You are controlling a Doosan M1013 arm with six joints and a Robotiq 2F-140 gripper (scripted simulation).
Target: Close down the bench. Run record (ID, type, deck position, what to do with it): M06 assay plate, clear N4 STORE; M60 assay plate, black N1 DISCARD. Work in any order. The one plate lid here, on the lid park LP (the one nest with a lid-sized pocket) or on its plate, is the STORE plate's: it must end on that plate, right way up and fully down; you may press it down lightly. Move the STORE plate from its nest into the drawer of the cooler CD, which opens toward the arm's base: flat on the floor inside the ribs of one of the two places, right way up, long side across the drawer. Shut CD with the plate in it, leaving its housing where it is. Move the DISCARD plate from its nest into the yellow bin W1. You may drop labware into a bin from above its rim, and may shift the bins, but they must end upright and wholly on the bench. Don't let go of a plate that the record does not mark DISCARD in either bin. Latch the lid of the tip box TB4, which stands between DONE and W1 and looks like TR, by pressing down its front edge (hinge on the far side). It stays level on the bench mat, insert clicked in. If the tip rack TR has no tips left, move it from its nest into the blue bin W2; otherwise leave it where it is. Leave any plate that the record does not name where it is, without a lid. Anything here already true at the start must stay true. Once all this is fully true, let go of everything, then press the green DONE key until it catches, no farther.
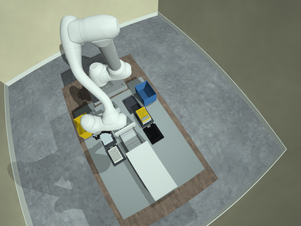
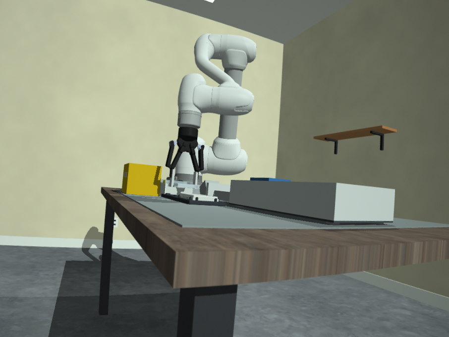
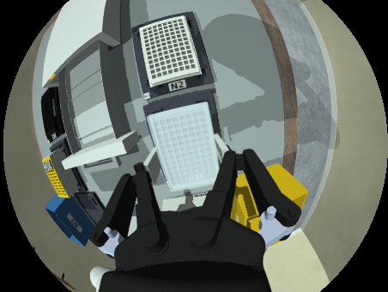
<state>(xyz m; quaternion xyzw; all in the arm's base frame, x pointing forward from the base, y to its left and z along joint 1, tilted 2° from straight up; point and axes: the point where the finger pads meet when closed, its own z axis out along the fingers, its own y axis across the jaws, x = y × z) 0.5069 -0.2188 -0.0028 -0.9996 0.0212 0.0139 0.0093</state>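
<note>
Fingers clamp lidded plate [image 3: 185,149] beside yellow bin [image 3: 282,186].

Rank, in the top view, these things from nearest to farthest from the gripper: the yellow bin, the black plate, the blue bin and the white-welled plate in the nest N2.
The gripper has its jaws shut on the clear plate.
1. White-welled plate, just beyond the held plate; yellow bin, beside the gripper. Too close to call.
2. Black plate, across the open drawer.
3. Blue bin, near the arm's base.

Gripper [image 3: 185,166] downward, clamped on plate [image 3: 187,149]
</note>
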